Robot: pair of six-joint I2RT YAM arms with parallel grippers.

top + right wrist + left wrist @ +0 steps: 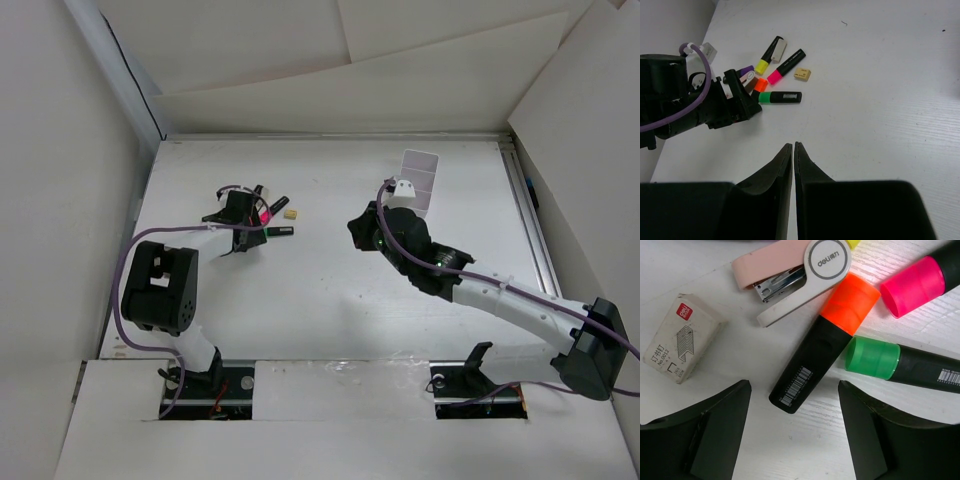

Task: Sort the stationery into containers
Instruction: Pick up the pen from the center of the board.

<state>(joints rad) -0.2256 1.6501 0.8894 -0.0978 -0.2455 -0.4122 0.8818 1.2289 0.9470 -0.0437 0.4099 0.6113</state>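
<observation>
Lying clustered: five markers (780,96), one stapler (790,270), one staple-box (682,337).

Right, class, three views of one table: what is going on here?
Two robot arms are sorting stationery. The left end effector, open, hovers over a loose pile on the table. The orange highlighter lies below the gap between its fingers, with a green highlighter, a pink highlighter, a stapler and a staple box around it. Nothing is gripped yet. The right end effector is shut and empty, beside the white container, where no stationery shows.

white table (320,300), pale board walls (250,40) around, metal rail (531,222) along right edge
</observation>
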